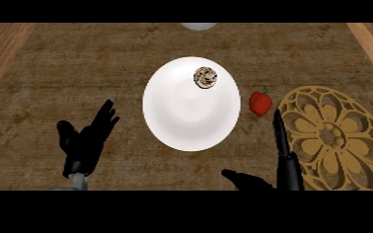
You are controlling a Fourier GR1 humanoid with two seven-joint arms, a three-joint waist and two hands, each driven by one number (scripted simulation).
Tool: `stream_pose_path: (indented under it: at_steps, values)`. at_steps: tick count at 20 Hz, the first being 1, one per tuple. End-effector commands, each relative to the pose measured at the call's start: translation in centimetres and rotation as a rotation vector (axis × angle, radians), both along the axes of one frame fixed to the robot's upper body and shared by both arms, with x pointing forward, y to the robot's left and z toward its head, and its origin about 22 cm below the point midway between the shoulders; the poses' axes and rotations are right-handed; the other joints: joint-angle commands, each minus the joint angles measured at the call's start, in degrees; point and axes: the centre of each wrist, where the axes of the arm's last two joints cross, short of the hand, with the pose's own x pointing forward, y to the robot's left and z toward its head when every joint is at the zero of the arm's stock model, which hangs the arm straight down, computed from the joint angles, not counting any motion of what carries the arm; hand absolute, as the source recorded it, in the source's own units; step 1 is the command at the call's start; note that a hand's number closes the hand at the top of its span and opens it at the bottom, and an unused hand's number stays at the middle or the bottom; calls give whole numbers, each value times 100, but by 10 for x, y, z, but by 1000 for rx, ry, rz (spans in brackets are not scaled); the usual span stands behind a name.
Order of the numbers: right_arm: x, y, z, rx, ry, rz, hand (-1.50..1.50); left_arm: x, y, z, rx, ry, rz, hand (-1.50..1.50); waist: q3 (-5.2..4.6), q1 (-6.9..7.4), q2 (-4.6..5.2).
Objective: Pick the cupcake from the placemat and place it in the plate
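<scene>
Cupcake (205,77) sits in the white plate (182,123), up in the far part of the dish and a little to the right of its middle, with no hand touching it. From where I stand, the plate lies near the centre of the brown bench (80,64). Just off the plate's right rim is a red strawberry (261,103) with a small green stalk, and beyond that, at the right side, lies the gold placemat (328,135) with its cut-out flower pattern; nothing rests on the part of it I can see.

The left hand (84,140) is held up to the left of the plate, apart from it, fingers straight and spread, grasping nothing. The right hand (280,165) shows at the lower right, between the plate and the placemat, its fingers stretched out straight toward the strawberry and its thumb out to the side, also released and holding nothing.

At the far edge of the bench, a pale rounded object (198,26) is only partly in view; I cannot tell what it is.
</scene>
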Motion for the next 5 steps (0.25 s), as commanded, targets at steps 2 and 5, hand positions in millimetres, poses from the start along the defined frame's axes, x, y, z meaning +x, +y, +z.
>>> stream_pose_path:
  at_steps: [2,5]
  values:
    - [-40,4,-2,-20,18,1,-150,4,20,2,5,47,11,0,-27,10,31]
    - [-59,18,-4,-15,29,13,-150,-6,-1,-10,-6,43,-5,0,-27,13,30]
